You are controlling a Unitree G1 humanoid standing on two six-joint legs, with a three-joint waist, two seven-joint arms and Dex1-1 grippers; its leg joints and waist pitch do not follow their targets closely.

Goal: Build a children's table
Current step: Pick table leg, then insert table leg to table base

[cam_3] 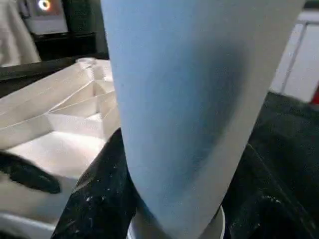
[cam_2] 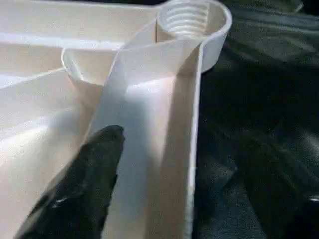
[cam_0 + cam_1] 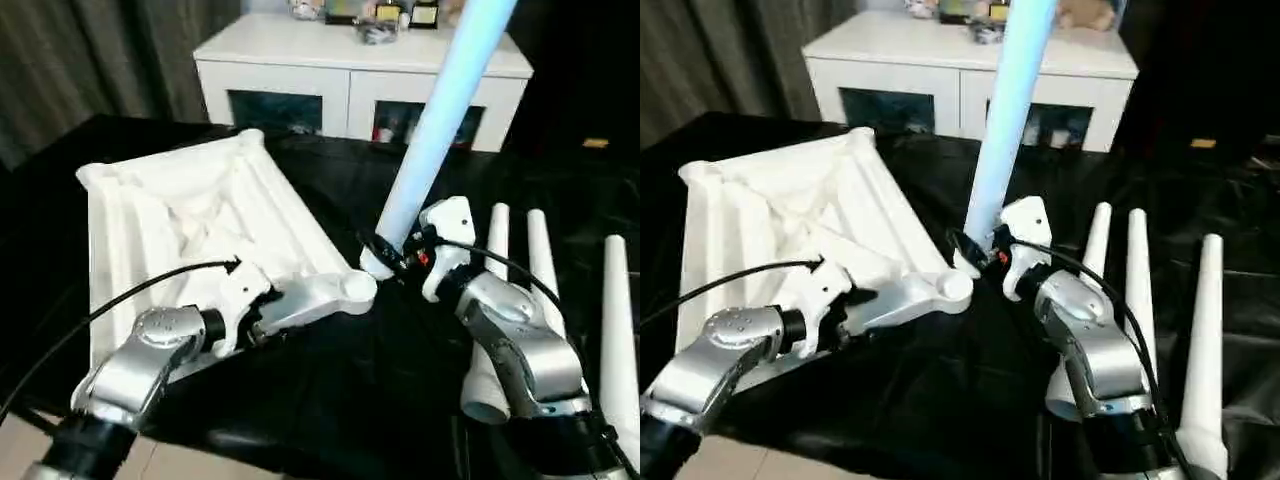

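Note:
The white table top (image 3: pixel 190 215) lies upside down on the black cloth, ribbed underside up. My left gripper (image 3: pixel 265 315) is shut on its near right rim, one black finger (image 2: pixel 79 189) inside the rim wall, just short of the threaded corner socket (image 2: pixel 187 20). My right gripper (image 3: pixel 395 255) is shut on the lower end of a long white leg (image 3: pixel 430 130), its fingers (image 1: pixel 94 199) on either side of it. The leg leans up and away to the right. Its foot is close beside that corner socket (image 3: pixel 355 287); I cannot tell whether it is seated.
Three loose white legs (image 3: pixel 540 260) lie side by side on the cloth at the right, by my right forearm. A white cabinet (image 3: pixel 300 50) with dark glass doors stands behind the table, small items on top. A dark curtain hangs at the far left.

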